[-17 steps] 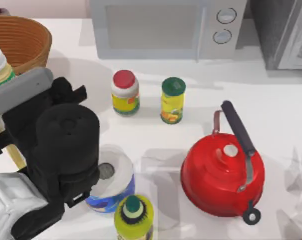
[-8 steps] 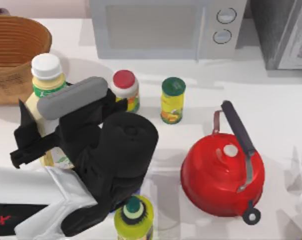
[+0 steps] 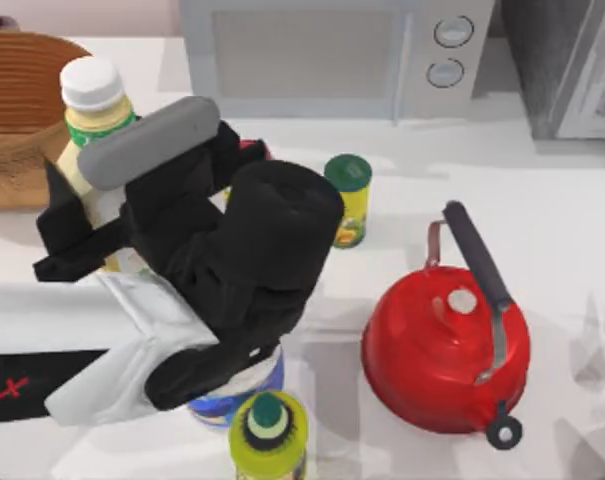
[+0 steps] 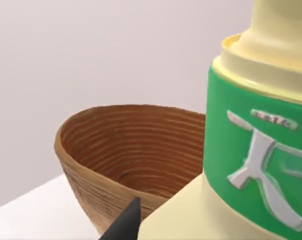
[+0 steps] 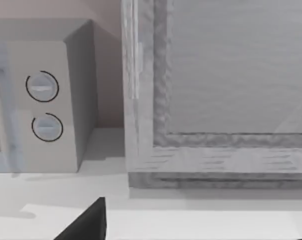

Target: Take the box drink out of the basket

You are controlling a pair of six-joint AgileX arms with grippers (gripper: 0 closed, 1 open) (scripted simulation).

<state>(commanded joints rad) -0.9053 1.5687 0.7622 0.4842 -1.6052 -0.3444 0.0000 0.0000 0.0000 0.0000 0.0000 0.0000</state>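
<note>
The left arm takes up most of the top view, and its left gripper (image 3: pixel 77 215) has its fingers clamped on the box drink (image 3: pixel 87 150), a pale yellow carton with a green band and white cap, held up in the air just beside the wicker basket (image 3: pixel 22 80) at the table's far left corner, so it looks out of the basket already. Risk as I see it: the carton is tall and grabbed low, so a quick swing could tip it in the jaws, or knock the green-lidded jar (image 3: pixel 348 200) or the red kettle (image 3: pixel 447 345) if it comes down among that clutter. The left wrist view gives what the overhead can't: the carton's green label (image 4: pixel 258 160) right up close, and the basket's (image 4: pixel 126 150) ribbed inside looking empty. The right wrist view faces the microwave (image 5: pixel 46 100); a dark bit of the right gripper (image 5: pixel 86 225) shows, can't tell its fingers.
</note>
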